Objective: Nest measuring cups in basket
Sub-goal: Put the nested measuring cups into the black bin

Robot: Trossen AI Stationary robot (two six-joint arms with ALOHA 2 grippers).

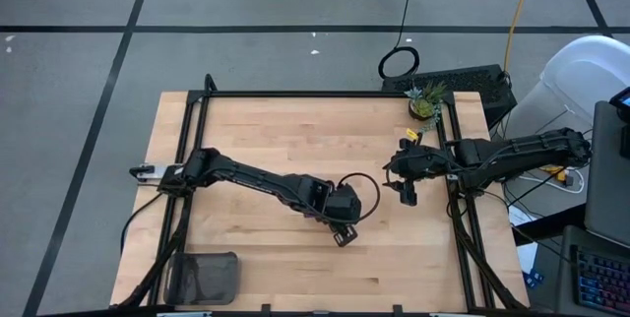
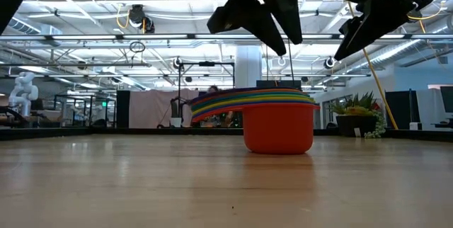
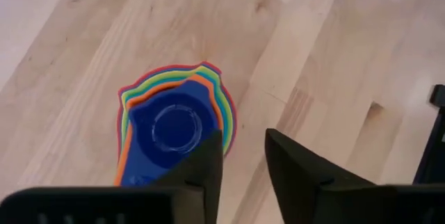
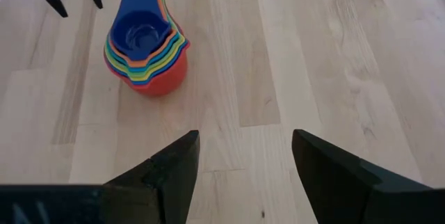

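The measuring cups (image 2: 279, 122) stand nested in one stack, the red cup's base on the table and the blue cup (image 3: 170, 126) innermost on top. Their handles fan out to one side. The stack also shows in the right wrist view (image 4: 146, 50); in the high view the left arm hides it. My left gripper (image 3: 243, 147) hovers open just above and beside the stack (image 2: 279, 40), touching nothing. My right gripper (image 4: 243, 147) is open, raised above bare table to the stack's right (image 1: 407, 194). The dark grey basket (image 1: 202, 278) sits at the table's near left corner.
A small potted plant (image 1: 425, 105) stands at the table's far right corner. A black frame (image 1: 295, 94) runs along the table's far edge and sides. Bare wood lies between the stack and the basket.
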